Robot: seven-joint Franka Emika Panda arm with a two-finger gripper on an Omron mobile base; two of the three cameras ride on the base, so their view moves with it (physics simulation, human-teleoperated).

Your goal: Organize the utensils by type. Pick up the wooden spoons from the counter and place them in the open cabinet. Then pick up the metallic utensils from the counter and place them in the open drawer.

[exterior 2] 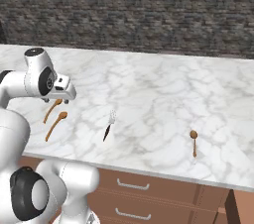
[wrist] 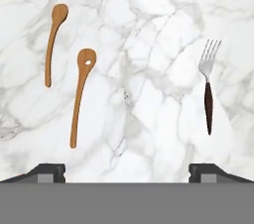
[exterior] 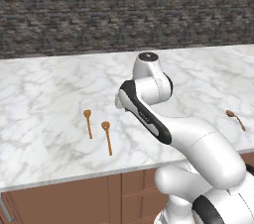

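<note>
While the tool (wrist: 127,171) hangs spread apart, two wooden spoons (wrist: 82,95) and a fork (wrist: 208,84) lie on the counter (wrist: 149,29).

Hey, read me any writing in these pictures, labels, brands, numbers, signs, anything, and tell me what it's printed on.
There is no readable text in any view.
Marble counter: veining only, no lettering.
Two wooden spoons: plain wood; one has a hole in its bowl, not a mark.
Third wooden spoon: plain.
Fork: bare metal head, dark handle, no brand.
Stone wall and drawer fronts: unmarked.
</note>
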